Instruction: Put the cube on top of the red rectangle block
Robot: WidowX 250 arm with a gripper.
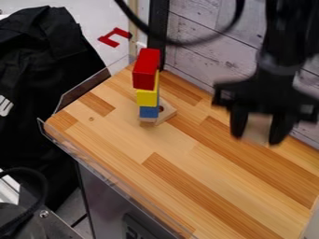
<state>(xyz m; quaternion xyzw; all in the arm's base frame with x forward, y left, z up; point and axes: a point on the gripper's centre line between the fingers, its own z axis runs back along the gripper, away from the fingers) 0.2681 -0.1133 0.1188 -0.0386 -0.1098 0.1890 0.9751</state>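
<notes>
Two fingers (239,122) of the gripper (257,132), parted by the cube's width, clasp the pale cube (257,126). We log it over the counter (205,163) at view right, well apart from the red rectangle block (146,69), which we see above yellow (147,97) and blue blocks (149,111).

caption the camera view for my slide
Pincer holding pale cube; red block topping a tower on wooden table.

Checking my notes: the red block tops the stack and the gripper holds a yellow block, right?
Not quite: in the camera view, the gripper holds a pale cube; the yellow block sits beneath the red block, which is on top.
</notes>
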